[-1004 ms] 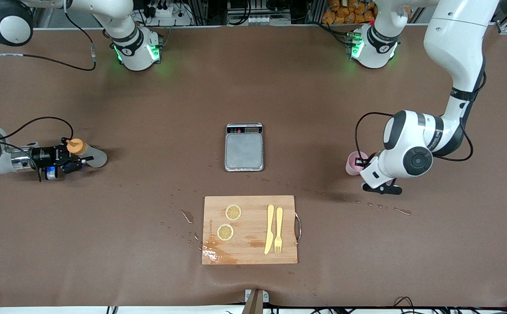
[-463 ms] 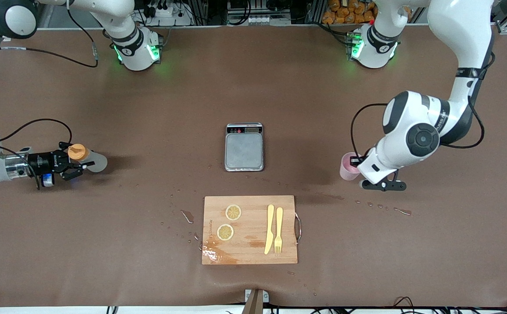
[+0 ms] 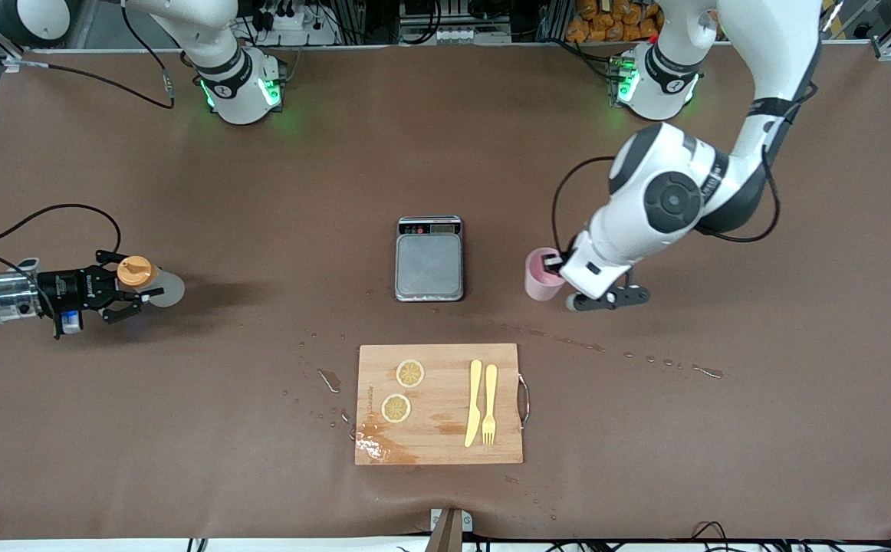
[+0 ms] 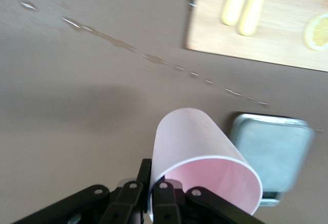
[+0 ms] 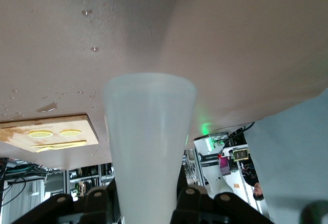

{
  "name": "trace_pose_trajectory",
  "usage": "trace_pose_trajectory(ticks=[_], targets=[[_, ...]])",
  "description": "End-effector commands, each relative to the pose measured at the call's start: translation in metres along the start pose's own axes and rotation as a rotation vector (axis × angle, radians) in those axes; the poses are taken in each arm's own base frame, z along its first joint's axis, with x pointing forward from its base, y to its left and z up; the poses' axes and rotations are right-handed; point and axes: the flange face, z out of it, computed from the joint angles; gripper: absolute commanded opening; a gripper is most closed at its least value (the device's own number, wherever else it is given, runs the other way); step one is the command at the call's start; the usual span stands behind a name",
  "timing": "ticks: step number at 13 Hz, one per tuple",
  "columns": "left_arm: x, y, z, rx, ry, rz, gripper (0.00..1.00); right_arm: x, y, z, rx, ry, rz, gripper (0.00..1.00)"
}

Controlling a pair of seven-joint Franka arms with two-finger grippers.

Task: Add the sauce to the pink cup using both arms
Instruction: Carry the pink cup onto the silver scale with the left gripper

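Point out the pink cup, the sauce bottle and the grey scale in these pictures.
pink cup (image 3: 539, 274): front view, on its pale pink side wall.
sauce bottle (image 3: 136, 271): front view, on its orange nozzle cap.
grey scale (image 3: 429, 266): front view, on the middle of its bare weighing plate.

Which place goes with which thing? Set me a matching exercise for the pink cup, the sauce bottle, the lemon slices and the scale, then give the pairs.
Things:
1. pink cup
2. sauce bottle
3. lemon slices
4. scale

Places:
A. on the cutting board
B. gripped by the right pincer
C. middle of the table, farther from the front camera than the board
D. gripped by the left pincer, beside the scale

Pairs: 1-D, 2-B, 3-A, 4-C
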Motion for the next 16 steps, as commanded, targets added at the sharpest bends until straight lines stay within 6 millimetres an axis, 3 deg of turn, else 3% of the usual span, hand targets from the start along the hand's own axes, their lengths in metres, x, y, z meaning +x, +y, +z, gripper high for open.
trace_pose_trajectory(ticks=[1, 3, 5, 6, 8, 9, 11, 16], targets=[[-0.018, 0.055, 0.007, -0.045, -0.033, -0.092, 0.00, -0.037, -0.001, -0.002, 0.014, 0.021, 0.039, 0.32], [-0.030, 0.092, 0.028, -0.049, -0.057, -0.161, 0.00, -0.060, -0.007, 0.003, 0.010, 0.051, 0.061, 0.32], [-0.057, 0.127, 0.061, -0.035, -0.081, -0.146, 0.00, -0.069, -0.010, 0.004, 0.013, 0.068, 0.093, 0.32], [-0.064, 0.136, 0.083, -0.027, -0.093, -0.147, 0.00, -0.072, -0.010, 0.004, 0.014, 0.071, 0.097, 0.32], [-0.067, 0.151, 0.105, -0.026, -0.111, -0.150, 0.00, -0.087, -0.013, 0.009, 0.011, 0.094, 0.115, 0.32], [-0.063, 0.154, 0.116, -0.020, -0.109, -0.150, 0.00, -0.091, -0.016, 0.012, 0.014, 0.105, 0.120, 0.32], [-0.074, 0.164, 0.137, 0.006, -0.112, -0.127, 0.00, -0.107, -0.024, 0.023, 0.019, 0.134, 0.138, 0.31], [-0.079, 0.168, 0.157, 0.033, -0.098, -0.094, 0.00, -0.135, -0.040, 0.049, 0.023, 0.237, 0.177, 0.31]])
